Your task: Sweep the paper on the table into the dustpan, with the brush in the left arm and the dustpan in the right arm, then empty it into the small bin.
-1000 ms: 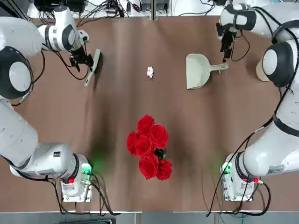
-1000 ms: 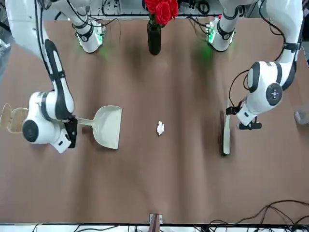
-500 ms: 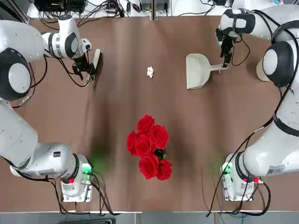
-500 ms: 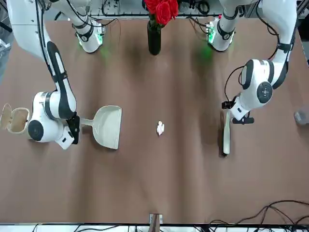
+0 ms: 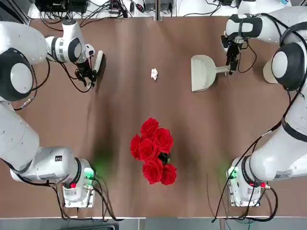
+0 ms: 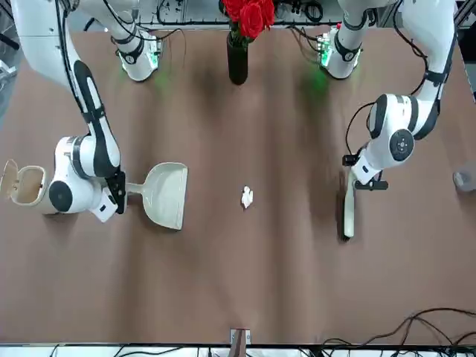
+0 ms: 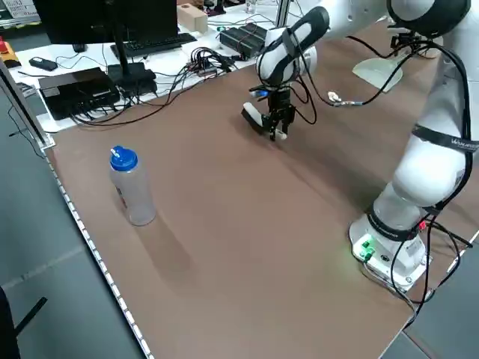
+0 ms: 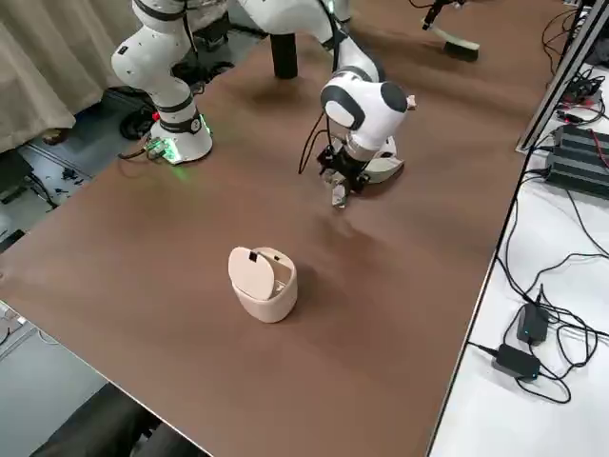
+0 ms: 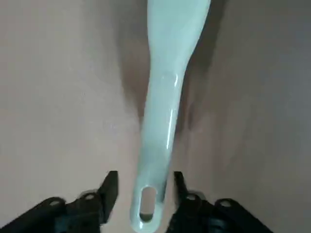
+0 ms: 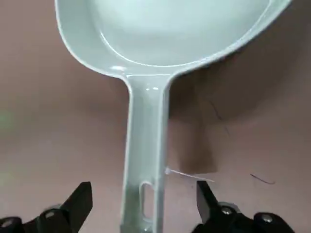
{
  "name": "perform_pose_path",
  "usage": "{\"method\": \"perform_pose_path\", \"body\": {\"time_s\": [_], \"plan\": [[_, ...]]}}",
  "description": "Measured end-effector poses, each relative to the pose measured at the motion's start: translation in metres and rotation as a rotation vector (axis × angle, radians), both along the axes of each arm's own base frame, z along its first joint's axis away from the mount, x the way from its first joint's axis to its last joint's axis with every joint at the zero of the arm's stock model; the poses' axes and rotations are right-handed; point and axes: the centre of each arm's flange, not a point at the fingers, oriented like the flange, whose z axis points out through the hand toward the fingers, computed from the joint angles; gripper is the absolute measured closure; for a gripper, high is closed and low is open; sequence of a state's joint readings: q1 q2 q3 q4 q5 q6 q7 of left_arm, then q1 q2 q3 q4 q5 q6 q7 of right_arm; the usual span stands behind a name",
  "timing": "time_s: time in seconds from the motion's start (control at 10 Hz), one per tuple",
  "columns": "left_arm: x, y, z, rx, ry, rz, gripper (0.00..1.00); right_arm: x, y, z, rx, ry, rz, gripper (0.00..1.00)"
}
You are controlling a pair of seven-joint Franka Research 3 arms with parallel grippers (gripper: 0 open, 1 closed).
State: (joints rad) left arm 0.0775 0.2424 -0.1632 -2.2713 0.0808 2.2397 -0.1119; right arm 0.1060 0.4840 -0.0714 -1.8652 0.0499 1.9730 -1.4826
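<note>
The left end effector (image 9: 148, 177) is part way open, with the end of the brush (image 9: 163, 97) between its fingers but not touching them. It has hold of nothing. If it shuts there, so near the hole at the tip, the brush may twist or droop, because the heavy bristle end is far off. If it sits too high, it may just slip off.

The right end effector (image 10: 144, 184) is wide open around the end of the dustpan's (image 10: 146, 121) handle and holds nothing too. The handle is nearer one finger, I think, so that finger may bump it first and turn the pan.

The paper (image 5: 154, 74) is on the surface (image 5: 124, 105), well to the right of the left end effector, between it and the pan. It is tiny and light, so a fast push could make it hop past the pan, or a lifted pan lip could let it slide under.

The small bin (image 8: 263, 283) is just outside the right end effector, so a wide swing of that arm could knock it over.
</note>
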Motion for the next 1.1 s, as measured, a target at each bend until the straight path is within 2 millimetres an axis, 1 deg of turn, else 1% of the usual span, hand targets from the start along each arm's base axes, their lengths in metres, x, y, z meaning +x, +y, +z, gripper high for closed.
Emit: {"method": "perform_pose_path", "body": {"time_s": [0.1,0.3,0.4,0.7,0.8,0.9,1.0,1.1], "plan": [[0.000,0.000,0.000,0.000,0.000,-0.001,0.61,-0.002,0.010,0.005,0.003,-0.005,0.015,0.06],[0.001,0.000,0.001,0.002,-0.004,0.001,0.72,-0.006,0.027,0.015,0.006,-0.017,0.042,0.11],[0.002,0.000,0.002,0.003,-0.007,0.002,0.72,-0.008,0.031,0.017,0.007,-0.019,0.050,0.12],[0.006,0.000,0.006,0.002,-0.017,-0.003,0.72,-0.009,0.032,0.016,0.007,-0.040,0.052,0.20],[0.011,-0.001,0.013,0.002,-0.024,-0.005,0.72,-0.009,0.031,0.013,0.008,-0.052,0.051,0.24],[0.019,-0.005,0.025,0.002,-0.033,-0.011,0.72,-0.011,0.031,0.010,0.007,-0.060,0.051,0.24],[0.027,-0.017,0.040,-0.002,-0.052,-0.030,0.72,-0.011,0.030,0.009,0.007,-0.065,0.051,0.24],[0.032,-0.036,0.053,-0.010,-0.076,-0.058,0.72,-0.010,0.030,0.009,0.007,-0.071,0.051,0.24]]}}
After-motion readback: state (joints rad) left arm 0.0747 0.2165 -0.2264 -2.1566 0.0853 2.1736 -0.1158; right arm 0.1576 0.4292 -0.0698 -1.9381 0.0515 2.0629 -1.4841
